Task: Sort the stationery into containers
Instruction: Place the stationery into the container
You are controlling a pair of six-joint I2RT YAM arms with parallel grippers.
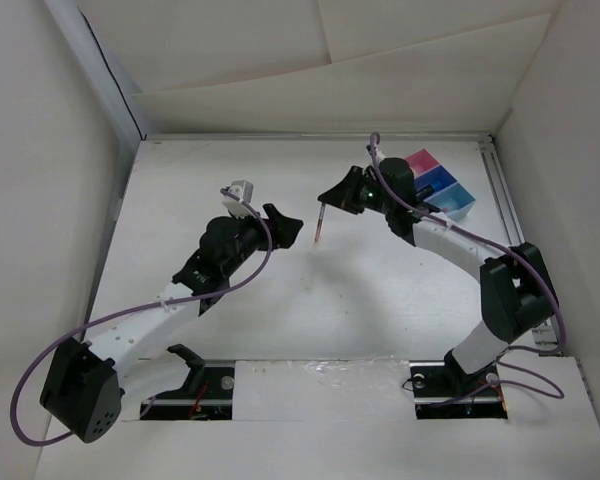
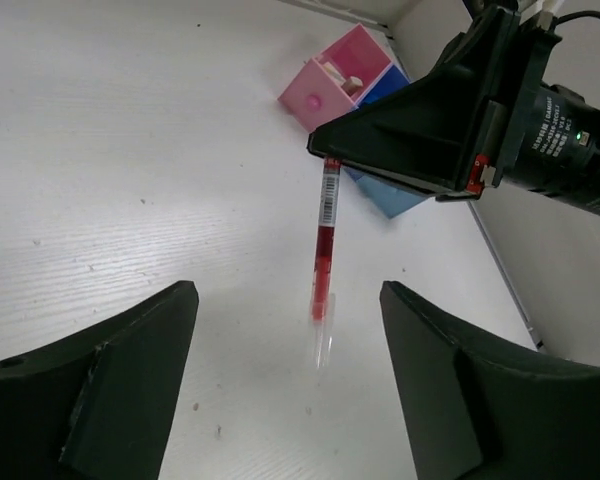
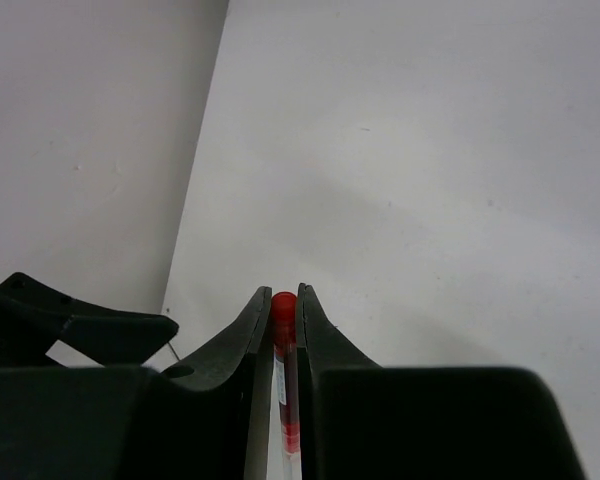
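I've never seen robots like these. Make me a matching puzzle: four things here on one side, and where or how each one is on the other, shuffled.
Things:
1 left gripper
2 right gripper
3 red pen
4 pink tray

Descriptions:
A shut tight on something
B at the far end of the row of trays
C open, holding nothing
D hanging nearly upright, pinched at its top

Pairs: 1-C, 2-A, 3-D, 4-B
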